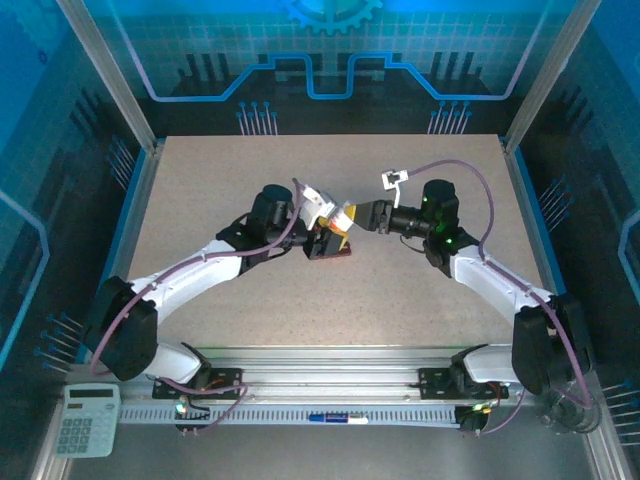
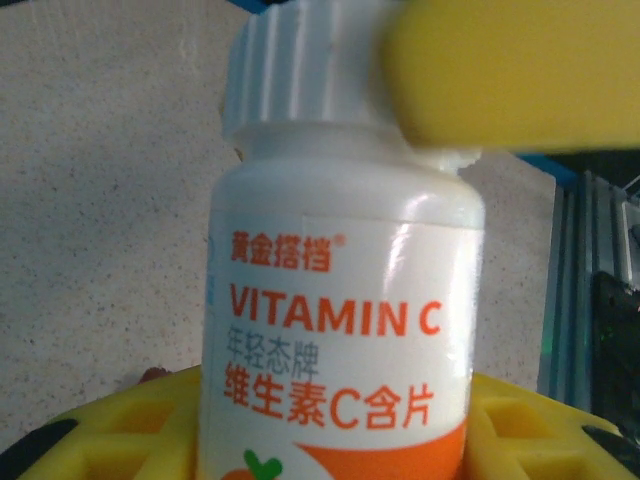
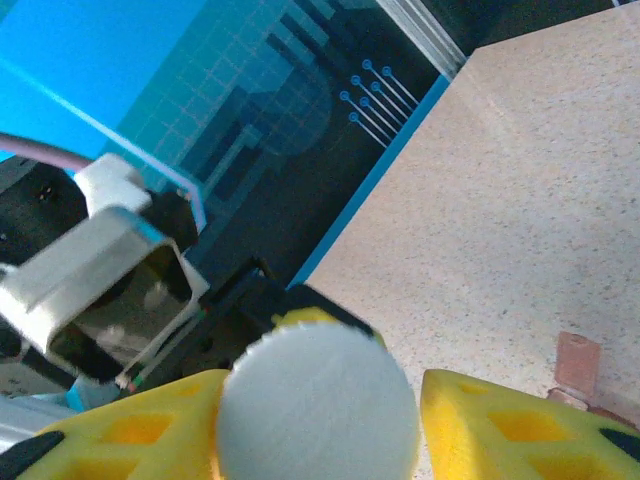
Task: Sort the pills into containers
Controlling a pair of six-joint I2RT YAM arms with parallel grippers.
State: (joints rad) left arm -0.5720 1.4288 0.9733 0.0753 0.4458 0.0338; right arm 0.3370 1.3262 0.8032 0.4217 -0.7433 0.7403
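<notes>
From above: the left gripper (image 1: 322, 224) is mid-table, clamped round a white vitamin bottle (image 1: 338, 217). The right gripper (image 1: 364, 215) meets it from the other side, nose to nose. Just below them, on the speckled table (image 1: 200, 200), lies the containers strip (image 1: 332, 251), dark reddish-brown, flat, and nearly under the bottle. A calculator (image 1: 85, 420) sits at the near left corner, well apart.

Left wrist camera: the bottle (image 2: 340, 330) stands upright, orange "VITAMIN C" lettering facing the lens. The left gripper (image 2: 335, 440) grasps its lower body, one yellow finger (image 2: 120, 430) on each side. Up top, a yellow finger of the right gripper (image 2: 510, 70) lies against the ribbed white cap (image 2: 300, 70).

Right wrist camera: looking end-on at the round cap (image 3: 315, 405). The right gripper (image 3: 318, 425) is open around it, yellow fingers (image 3: 500, 425) on both sides. At the lower right, a reddish-brown piece of the containers (image 3: 577, 362) pokes up off the table beside the right finger; its compartments are too cut off to read.
</notes>
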